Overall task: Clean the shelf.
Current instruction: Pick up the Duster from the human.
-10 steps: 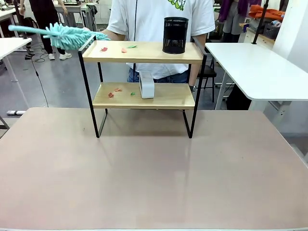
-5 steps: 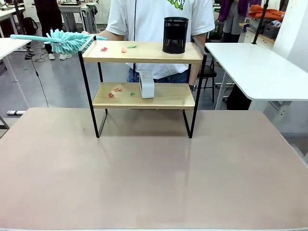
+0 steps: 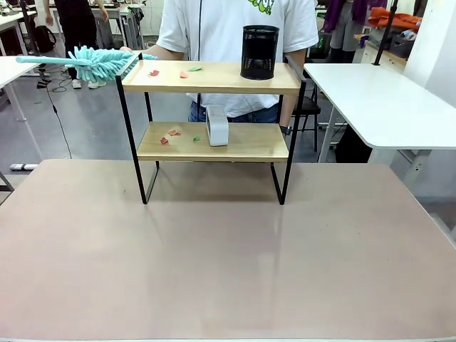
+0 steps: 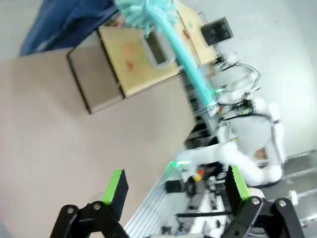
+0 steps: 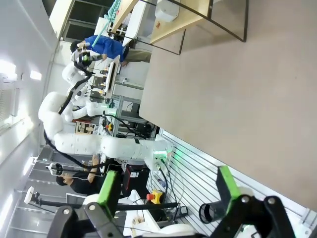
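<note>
Gaping empty are left gripper (image 4: 176,179) and right gripper (image 5: 167,182); fluffy teal duster (image 3: 100,62) beside wood-board shelf (image 3: 214,77).

Person (image 3: 221,28) cropped at shoulders, coloured scraps (image 3: 154,73) unidentifiable

Bright, even indoor light; your front view is sharp, your wrist views less so.

In your front view the table (image 3: 228,271) is evenly lit with a faint pale sheen down its middle. The shelf (image 3: 214,77) throws only a soft, shallow shadow onto the table between its legs. Your left wrist view is the weakest. The turquoise duster (image 4: 184,58) and the shelf boards are smeared by blur, the far background washes out to near white, and straight lines bow towards the edges. Your right wrist view is crisper, though its left edge glares white and the wide lens bends the table edge.
</note>
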Robot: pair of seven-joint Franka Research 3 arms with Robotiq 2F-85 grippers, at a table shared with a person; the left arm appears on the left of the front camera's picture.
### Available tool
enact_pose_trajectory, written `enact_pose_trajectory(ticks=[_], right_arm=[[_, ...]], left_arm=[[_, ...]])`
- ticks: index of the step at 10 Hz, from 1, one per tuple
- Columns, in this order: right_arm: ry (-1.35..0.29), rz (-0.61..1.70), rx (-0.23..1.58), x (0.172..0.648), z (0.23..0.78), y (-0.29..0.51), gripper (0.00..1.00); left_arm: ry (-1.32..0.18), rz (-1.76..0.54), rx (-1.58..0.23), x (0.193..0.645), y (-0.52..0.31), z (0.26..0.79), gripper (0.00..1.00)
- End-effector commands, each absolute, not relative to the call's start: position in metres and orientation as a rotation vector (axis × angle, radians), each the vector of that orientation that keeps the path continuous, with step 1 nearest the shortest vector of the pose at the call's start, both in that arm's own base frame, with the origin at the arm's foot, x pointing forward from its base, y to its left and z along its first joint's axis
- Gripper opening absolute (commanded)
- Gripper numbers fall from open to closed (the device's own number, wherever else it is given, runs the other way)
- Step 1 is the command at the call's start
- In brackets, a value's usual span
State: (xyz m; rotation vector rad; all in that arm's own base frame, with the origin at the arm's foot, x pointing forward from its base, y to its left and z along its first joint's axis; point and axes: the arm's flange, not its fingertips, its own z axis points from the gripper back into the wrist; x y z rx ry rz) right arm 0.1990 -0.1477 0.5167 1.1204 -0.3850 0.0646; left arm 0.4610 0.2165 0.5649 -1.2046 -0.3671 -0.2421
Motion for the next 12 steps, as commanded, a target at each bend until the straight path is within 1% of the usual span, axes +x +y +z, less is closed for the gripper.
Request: enact_pose_trajectory(ticks=[1, 2, 5, 6, 7, 8, 10, 11, 12], right_arm=[[-0.408, 0.090, 1.131, 0.200, 0.520, -0.149, 1.00], [-0.408, 0.090, 1.131, 0.200, 0.520, -0.149, 1.00], [-0.408, 0.090, 1.131, 0.200, 0.520, -0.149, 1.00], [-0.408, 0.090, 1.131, 0.200, 0.520, -0.149, 1.00], [-0.408, 0.090, 1.131, 0.200, 0.520, -0.149, 1.00], [-0.408, 0.090, 1.131, 0.200, 0.520, -0.149, 1.00], [-0.408, 0.090, 1.131, 0.200, 0.520, -0.149, 1.00], [-0.408, 0.090, 1.131, 0.200, 0.520, -0.149, 1.00], [-0.408, 0.090, 1.131, 0.200, 0.520, -0.149, 1.00]], left_arm=[[-0.333, -0.070, -1.337, 0.496, 0.251, 0.566, 1.00], [-0.367, -0.242, -1.205, 0.461, 0.217, 0.565, 1.00], [-0.367, -0.242, -1.205, 0.461, 0.217, 0.565, 1.00], [-0.340, -0.215, -1.237, 0.478, 0.228, 0.566, 1.00], [-0.196, -0.249, -1.232, 0.485, 0.215, 0.567, 1.00], [-0.104, -0.229, -1.270, 0.499, 0.203, 0.576, 1.00], [0.062, -0.064, -1.287, 0.538, 0.183, 0.584, 1.00], [0.125, -0.052, -1.330, 0.551, 0.175, 0.583, 1.00], [0.151, -0.038, -1.364, 0.556, 0.168, 0.581, 1.00]])
